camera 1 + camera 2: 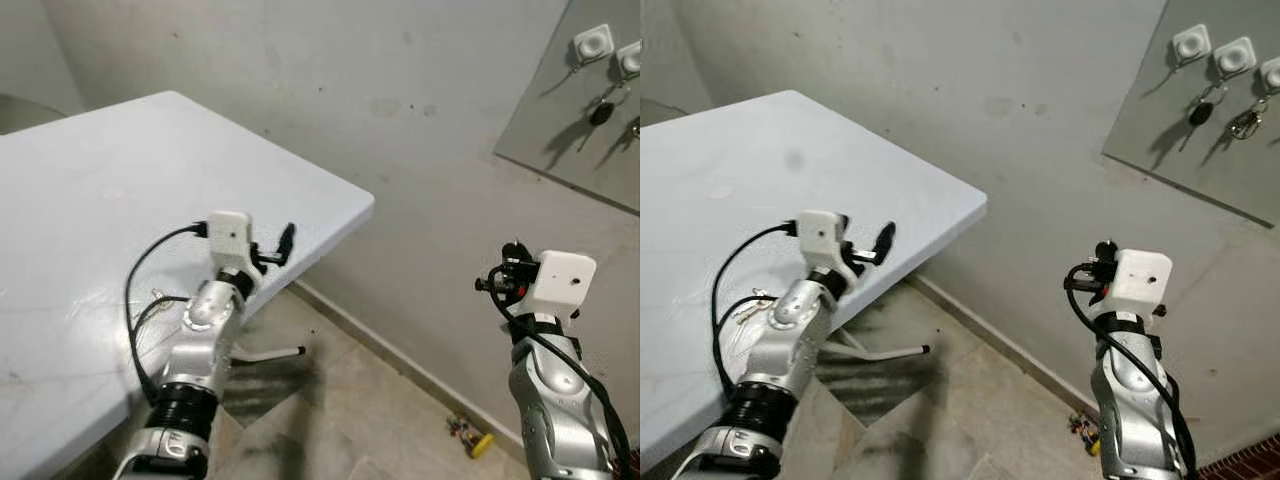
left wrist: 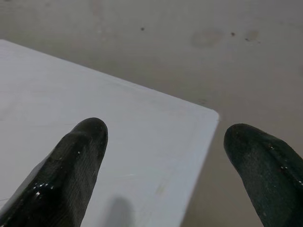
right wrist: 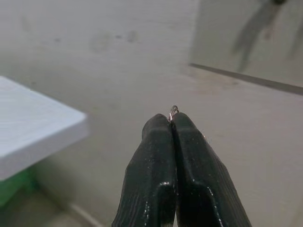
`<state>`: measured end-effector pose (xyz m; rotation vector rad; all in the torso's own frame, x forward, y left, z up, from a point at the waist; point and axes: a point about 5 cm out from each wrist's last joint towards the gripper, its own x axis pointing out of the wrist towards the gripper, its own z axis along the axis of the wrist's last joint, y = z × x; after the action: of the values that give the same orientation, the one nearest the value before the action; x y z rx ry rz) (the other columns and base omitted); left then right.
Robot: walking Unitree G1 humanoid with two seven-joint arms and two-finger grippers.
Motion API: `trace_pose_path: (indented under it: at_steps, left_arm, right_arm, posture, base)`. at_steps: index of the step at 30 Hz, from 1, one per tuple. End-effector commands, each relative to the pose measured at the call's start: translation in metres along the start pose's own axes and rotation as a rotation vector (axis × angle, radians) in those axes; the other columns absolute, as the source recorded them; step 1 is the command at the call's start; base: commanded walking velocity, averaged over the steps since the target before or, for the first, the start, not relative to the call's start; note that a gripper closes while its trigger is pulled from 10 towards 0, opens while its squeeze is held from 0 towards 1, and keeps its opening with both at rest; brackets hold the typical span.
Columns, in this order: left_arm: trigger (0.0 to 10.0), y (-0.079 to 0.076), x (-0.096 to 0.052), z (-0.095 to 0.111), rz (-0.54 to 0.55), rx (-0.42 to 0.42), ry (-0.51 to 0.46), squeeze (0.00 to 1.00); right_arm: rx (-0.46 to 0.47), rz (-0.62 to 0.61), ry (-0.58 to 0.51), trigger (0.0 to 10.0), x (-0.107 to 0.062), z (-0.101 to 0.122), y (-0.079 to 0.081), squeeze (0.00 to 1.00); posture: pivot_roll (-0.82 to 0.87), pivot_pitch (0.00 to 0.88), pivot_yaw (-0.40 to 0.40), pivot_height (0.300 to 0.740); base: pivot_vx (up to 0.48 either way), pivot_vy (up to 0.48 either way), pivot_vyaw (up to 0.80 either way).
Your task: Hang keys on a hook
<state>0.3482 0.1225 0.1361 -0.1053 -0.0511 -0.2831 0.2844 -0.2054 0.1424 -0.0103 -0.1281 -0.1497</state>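
The right tool (image 3: 171, 124) is pinched on a key ring (image 3: 173, 111). The hooks (image 1: 1235, 55) are on the wall, far and up to its right. The left tool (image 2: 165, 142) is wide, over the tabletop (image 1: 100, 200).

Bare utility room: concrete walls (image 1: 400, 150), key hooks (image 1: 1215, 50), folding table (image 1: 120, 200).

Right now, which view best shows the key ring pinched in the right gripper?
The right wrist view: the key ring pokes out as a small metal loop between the tips of the right gripper's shut fingers. In the eye views the right gripper is too small to make the ring out.
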Motion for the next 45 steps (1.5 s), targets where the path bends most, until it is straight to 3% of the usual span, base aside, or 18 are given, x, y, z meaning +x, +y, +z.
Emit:
trace_pose_path:
  at_steps: [1,14,36,45]
  left_arm:
    - [10.0,0.0012,-0.0013,0.0005,-0.008,-0.015,0.009,0.0]
    - [10.0,0.0017,-0.0005,0.0052,-0.016,-0.021,-0.006,0.0]
    - [10.0,-0.002,0.0004,0.0085,-0.038,-0.016,-0.017,0.0]
    - [10.0,-0.0034,0.0004,0.0089,-0.047,-0.009,-0.019,0.0]
  right_arm:
    - [-0.002,0.001,-0.033,10.0,0.0009,0.008,-0.0002,0.0]
    - [-0.005,0.003,-0.035,10.0,0.0011,0.0079,0.0004,0.0]
    - [0.002,0.003,-0.022,10.0,0.002,0.0061,0.0016,0.0]
    - [0.001,0.008,-0.019,10.0,0.0023,0.0051,0.0019,0.0]
  posture:
    - [0.02,0.08,-0.039,0.74]
    - [0.02,0.078,-0.036,0.74]
    - [0.02,0.061,-0.037,0.74]
    - [0.02,0.055,-0.037,0.74]
  base:
    - [0.0,0.0,0.0]
    - [0.0,0.0,0.0]
    - [0.371,0.0,0.0]
    - [0.348,0.0,-0.71]
